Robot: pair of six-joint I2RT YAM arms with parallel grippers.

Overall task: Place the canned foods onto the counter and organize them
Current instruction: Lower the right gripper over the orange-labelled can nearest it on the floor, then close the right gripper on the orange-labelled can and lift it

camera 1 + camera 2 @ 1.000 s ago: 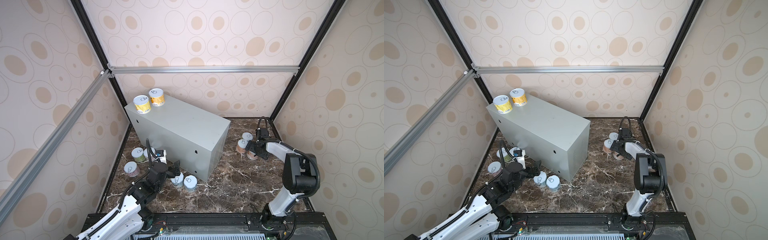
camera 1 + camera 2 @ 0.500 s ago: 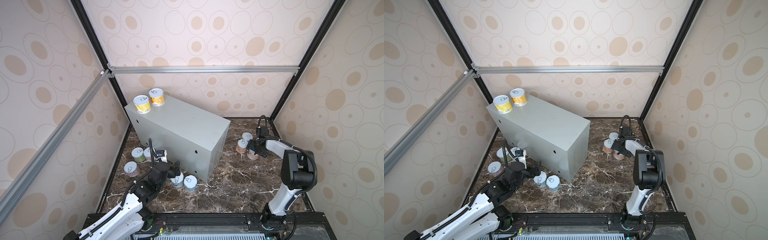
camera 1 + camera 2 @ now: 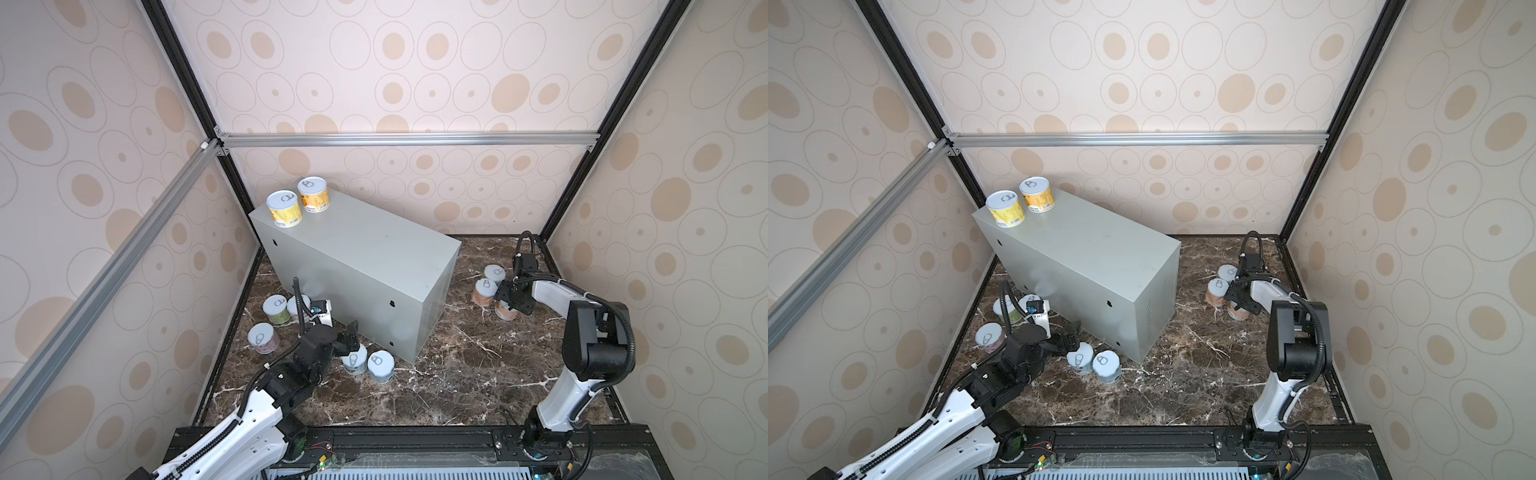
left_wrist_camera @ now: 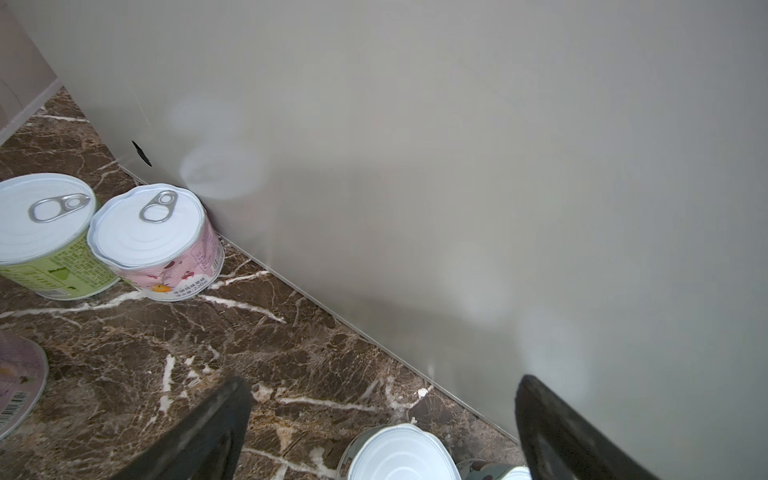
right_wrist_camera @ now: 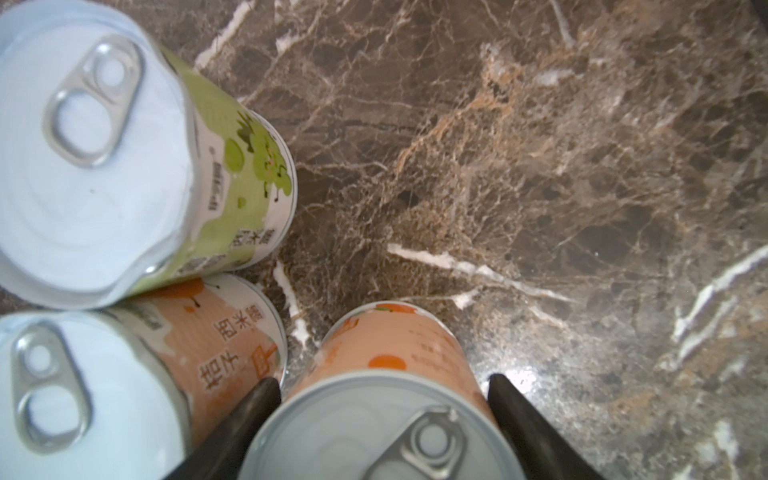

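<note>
Your counter (image 3: 365, 249) is a plain grey sheet-metal box, smooth, matte and sharp-edged. It stands askew on the dark brown marble floor (image 3: 457, 374), which is glossy with white veining. Two cans stand upright on the counter's far-left corner, just beside each other: a yellow can (image 3: 284, 208) and an orange can (image 3: 313, 194). Both are short cylinders with pale pull-tab lids. Every other can you see sits down on the floor.

Your left gripper (image 4: 382, 381) has its black fingers spread wide and holds nothing. A pale-blue can (image 3: 354, 358) sits just under it, near the foot of the counter, with only its white lid showing low in the left wrist view. Only that wrist view gives you the printed labels of the pink can (image 4: 166, 257), which stands right at the box wall, and of the lime-green can (image 4: 45, 266) pressed against it. It also shows their soft reflections in the metal. In both top views the arm hides part of that pair.

Your right gripper (image 5: 380, 380) straddles a peach can (image 5: 386, 345) printed with oranges, one finger close along each side. I can't tell whether the fingers are pressing on it. The right wrist view also shows a second peach can (image 5: 216, 349) and a green-label can (image 5: 237, 166) packed close beside it. In a top view the gripper covers the straddled can's lid, to the right of the counter.
</note>
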